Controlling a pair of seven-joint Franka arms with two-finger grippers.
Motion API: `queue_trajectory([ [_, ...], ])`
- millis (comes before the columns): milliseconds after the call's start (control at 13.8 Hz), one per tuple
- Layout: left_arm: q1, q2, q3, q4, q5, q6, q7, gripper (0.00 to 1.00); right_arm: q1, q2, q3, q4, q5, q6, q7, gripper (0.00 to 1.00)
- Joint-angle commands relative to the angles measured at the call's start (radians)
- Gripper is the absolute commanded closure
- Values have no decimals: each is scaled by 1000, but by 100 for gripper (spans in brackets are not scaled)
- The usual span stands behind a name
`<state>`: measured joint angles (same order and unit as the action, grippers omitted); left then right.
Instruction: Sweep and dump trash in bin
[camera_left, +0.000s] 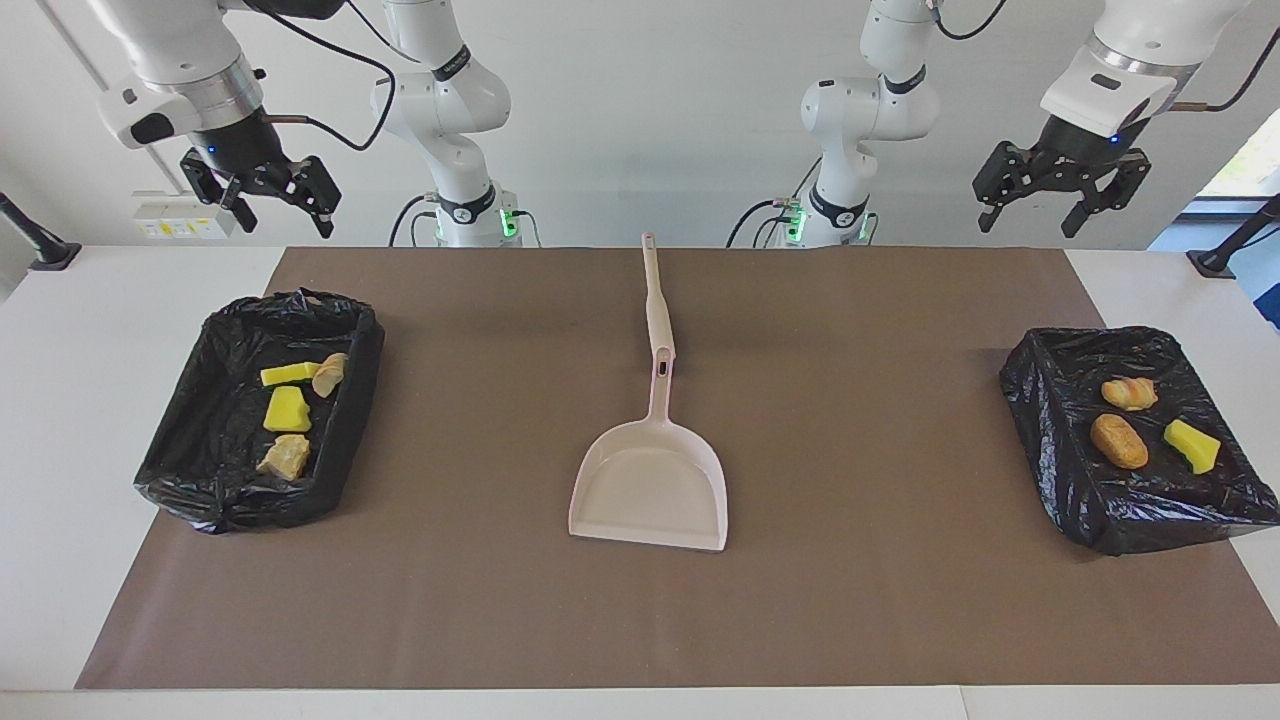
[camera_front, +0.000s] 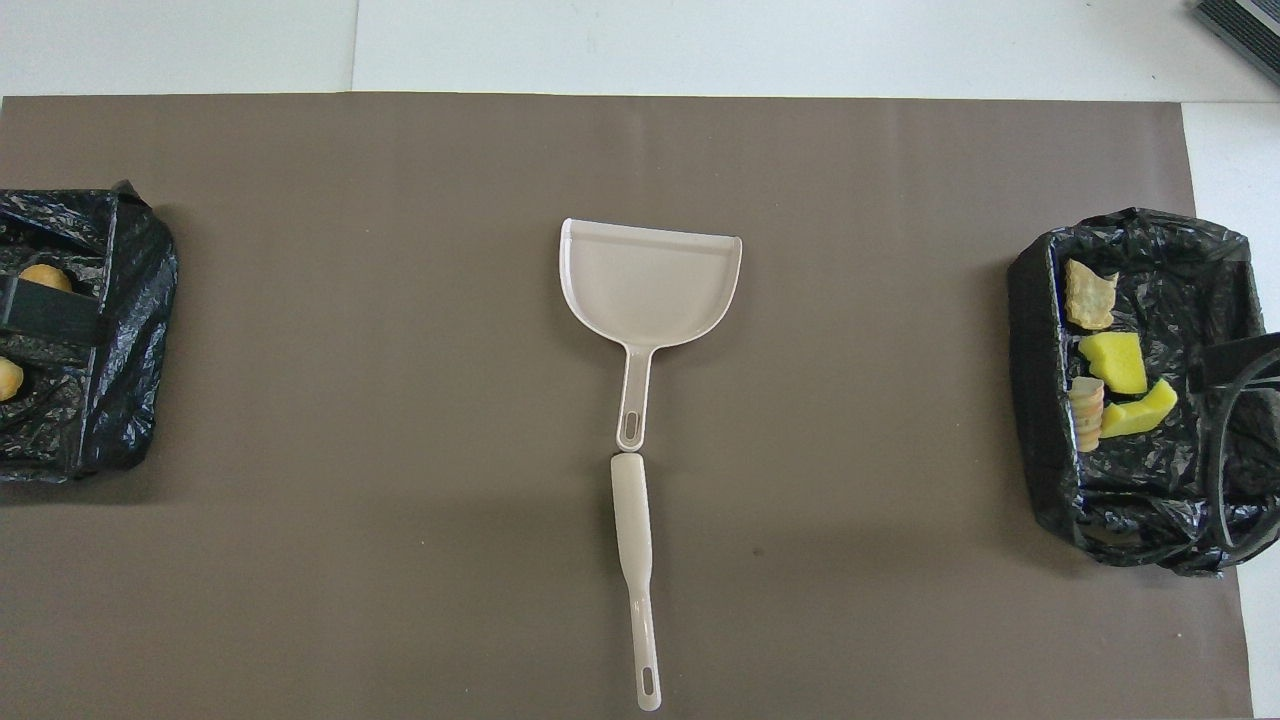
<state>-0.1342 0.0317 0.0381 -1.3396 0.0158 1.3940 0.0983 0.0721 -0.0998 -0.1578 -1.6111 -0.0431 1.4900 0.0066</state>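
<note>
Brown mat (camera_left: 900, 600) covers the white desk (camera_left: 60, 420). Black bag-lined bins at 3 (camera_left: 1060, 470) and 9 o'clock (camera_left: 200, 490) in the facing view hold the sponge and bread trash (camera_left: 287, 410). Pale pink plastic dustpan (camera_left: 650, 490) sits centre. Left gripper (camera_left: 1060, 205) and right gripper (camera_left: 272, 205) are raised, fingers apart, empty.

Both arms are glossy white, built of rounded jointed segments with dark bands at the joints, and green lights glow at their bases. Black cables loop along the upper links. Each wrist has a silvery ring and a small blue light above a black two-finger end effector: left end effector (camera_left: 1062, 196), right end effector (camera_left: 262, 196).
</note>
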Motion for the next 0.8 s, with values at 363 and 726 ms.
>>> queue_trajectory([
  [363, 50, -70, 2, -97, -2, 8, 61, 0, -9, -21, 6, -23, 9, 18, -2, 0],
  [726, 50, -98, 2, -141, -2, 19, 49, 0, -9, -21, 6, -23, 11, 16, 3, 0],
])
